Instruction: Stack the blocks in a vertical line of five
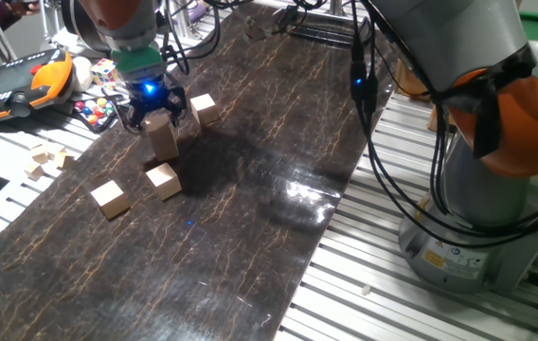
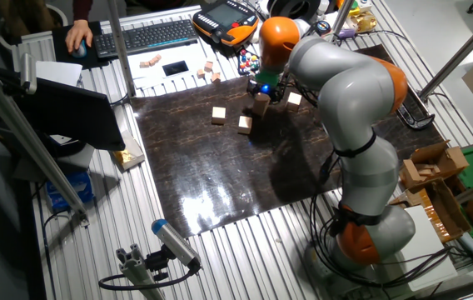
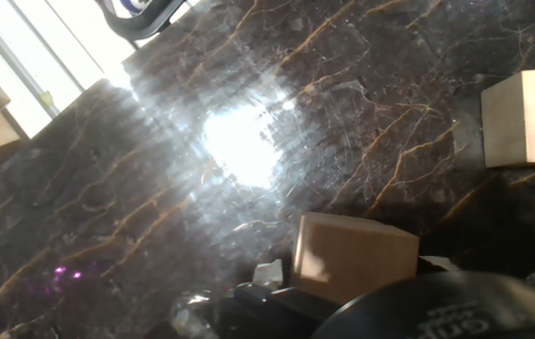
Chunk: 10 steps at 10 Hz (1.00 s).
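Now, in one fixed view, the claw (image 1: 158, 112) is hanging at the upper left of the frame over a two-high column of blocks (image 1: 164, 134), its fingers sitting on either side of the top cube, open and not clamped on it. That column is standing upright, its long axis vertical, on the dark marbled counter (image 1: 250, 189). A third block (image 1: 203, 109) is lying just right of the claw, a fourth (image 1: 164, 180) is sitting just below the column, and a fifth (image 1: 110, 199) is resting further toward the lower left. Smaller pale wooden bits (image 1: 44, 159) are lying at the left edge.

From the other fixed view, the claw (image 2: 263, 88) is showing in the upper middle, with the column (image 2: 261, 103) beneath it, one block (image 2: 294, 100) to its right and two blocks (image 2: 245, 124) (image 2: 218, 115) to its left.

Lastly, the hand view is showing a block (image 3: 354, 256) at the bottom centre, directly against the claw's dark body, and another block (image 3: 524, 118) at the right edge.
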Motion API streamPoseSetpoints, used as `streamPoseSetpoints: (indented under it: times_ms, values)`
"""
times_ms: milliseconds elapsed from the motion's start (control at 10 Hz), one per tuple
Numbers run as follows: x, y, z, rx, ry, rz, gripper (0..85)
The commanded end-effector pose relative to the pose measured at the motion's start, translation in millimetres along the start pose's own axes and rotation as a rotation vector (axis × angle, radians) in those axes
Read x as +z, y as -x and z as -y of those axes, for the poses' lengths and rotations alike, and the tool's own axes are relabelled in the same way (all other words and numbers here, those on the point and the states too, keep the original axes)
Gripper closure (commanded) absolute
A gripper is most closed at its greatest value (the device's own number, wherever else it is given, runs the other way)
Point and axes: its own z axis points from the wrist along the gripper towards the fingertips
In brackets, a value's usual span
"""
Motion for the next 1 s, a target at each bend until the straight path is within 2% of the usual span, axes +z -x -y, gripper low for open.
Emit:
streamPoseSetpoints:
  times_ms: [0, 200, 500, 900]
  values:
    - [-0.9, -0.2, 0.1, 0.002, -0.002, 0.002, 10.3]
    - [-8.5, 0.6, 3.5, 0.003, -0.004, 0.012, 9.7]
    - [-35.4, 6.2, 4.8, 0.003, -0.016, 0.0, 9.3]
    - [-52.5, -5.1, -5.5, -0.023, -0.023, -0.005, 10.0]
